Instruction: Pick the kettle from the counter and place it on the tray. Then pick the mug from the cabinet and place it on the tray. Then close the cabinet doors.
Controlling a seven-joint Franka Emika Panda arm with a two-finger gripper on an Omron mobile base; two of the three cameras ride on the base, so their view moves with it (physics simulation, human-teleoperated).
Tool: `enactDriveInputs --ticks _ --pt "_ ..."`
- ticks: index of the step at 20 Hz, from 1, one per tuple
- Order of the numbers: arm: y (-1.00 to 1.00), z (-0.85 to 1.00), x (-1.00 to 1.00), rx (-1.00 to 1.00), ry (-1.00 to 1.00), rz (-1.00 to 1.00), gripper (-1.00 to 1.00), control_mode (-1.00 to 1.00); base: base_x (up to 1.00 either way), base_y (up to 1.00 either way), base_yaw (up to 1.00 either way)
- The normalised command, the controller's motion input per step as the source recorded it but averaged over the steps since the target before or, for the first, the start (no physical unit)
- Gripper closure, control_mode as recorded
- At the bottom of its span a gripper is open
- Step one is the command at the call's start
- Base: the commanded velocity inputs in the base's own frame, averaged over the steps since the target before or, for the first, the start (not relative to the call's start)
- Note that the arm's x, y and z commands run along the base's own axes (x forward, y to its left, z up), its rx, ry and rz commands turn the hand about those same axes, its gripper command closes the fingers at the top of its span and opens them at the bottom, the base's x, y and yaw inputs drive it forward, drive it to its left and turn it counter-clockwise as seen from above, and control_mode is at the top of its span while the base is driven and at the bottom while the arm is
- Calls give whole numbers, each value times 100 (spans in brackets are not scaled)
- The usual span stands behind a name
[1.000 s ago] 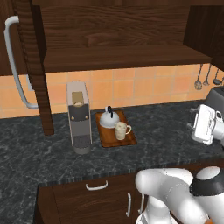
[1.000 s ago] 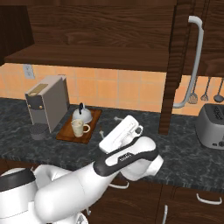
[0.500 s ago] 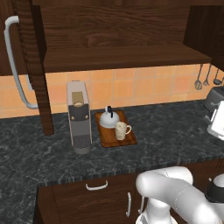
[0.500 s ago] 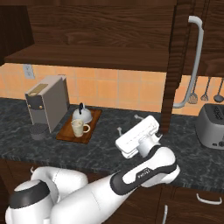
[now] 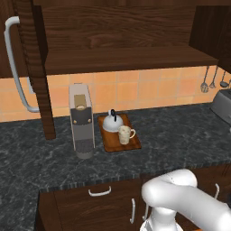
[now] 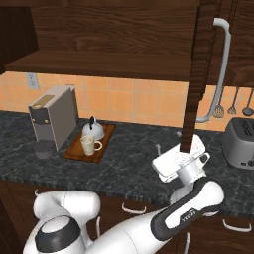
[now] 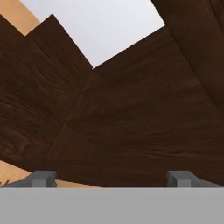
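1. Already the kettle (image 5: 111, 122) and the mug (image 5: 126, 134) sit on the tray (image 5: 131, 145), touching or nearly so, the mug on the side nearer my base.
2. That tray rests on the bench (image 5: 180, 135), just beside the tall grey coffee machine (image 5: 81, 119), and lies well off to the left of my pincer (image 6: 181, 159) in the right base view.
3. Both cabinet doors stand swung out: the right door (image 6: 197, 79) hangs edge-on directly above my pincer, its silver bar handle (image 6: 221, 69) on the far side, and the left door (image 5: 38, 67) is well beyond the coffee machine.
4. My pincer (image 7: 111, 178) is raised at the right door's lower end, fingers spread wide with nothing between them, dark wood grain close in front.
5. To my pincer's right on the bench stands a toaster (image 6: 239, 144).
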Motion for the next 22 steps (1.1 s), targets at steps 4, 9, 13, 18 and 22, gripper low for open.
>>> enactDriveInputs --ticks 4,9,13,18,22 --pt "-54 6 -1 10 -7 0 -100 -100 0 0 0" --pt "-49 7 -1 3 -9 -1 -100 -100 0 0 0" --pt "-48 24 -4 0 -2 -5 -100 -100 0 0 0" --pt "-40 21 -8 0 0 -6 -100 -100 0 0 0" --pt "-17 40 -15 -4 -1 -4 -100 -100 0 0 0"
